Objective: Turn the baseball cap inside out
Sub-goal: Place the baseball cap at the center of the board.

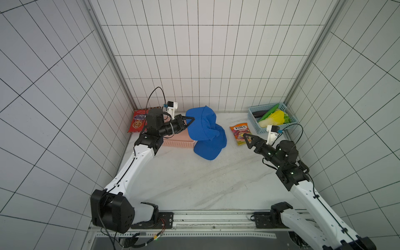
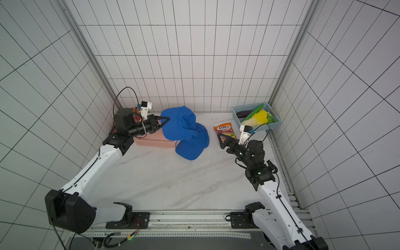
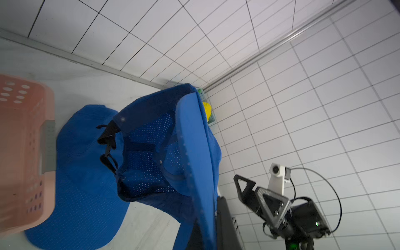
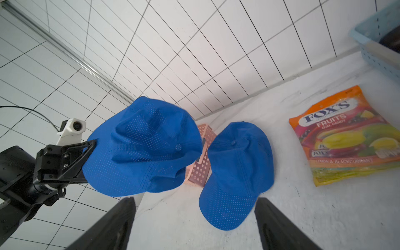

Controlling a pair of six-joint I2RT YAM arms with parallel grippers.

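A blue mesh baseball cap (image 1: 201, 123) (image 2: 177, 124) hangs in the air at the back of the table, with its brim pinched in my left gripper (image 1: 191, 120) (image 2: 167, 120), which is shut on it. The left wrist view looks into the cap's hollow inside (image 3: 149, 151), with the brim running down between the jaws of the left gripper (image 3: 213, 218). My right gripper (image 1: 246, 138) (image 2: 220, 138) (image 4: 194, 207) stands open and empty to the right of the cap, apart from it. A second blue cap (image 1: 211, 147) (image 4: 238, 168) lies crown up on the table below the held one.
A pink perforated basket (image 1: 179, 142) sits under my left gripper, beside the lying cap. An orange candy bag (image 1: 240, 132) lies just beyond my right gripper. At the back right stands a light blue basket (image 1: 251, 114) of vegetables, and a red snack bag (image 1: 136, 122) leans in the back left corner.
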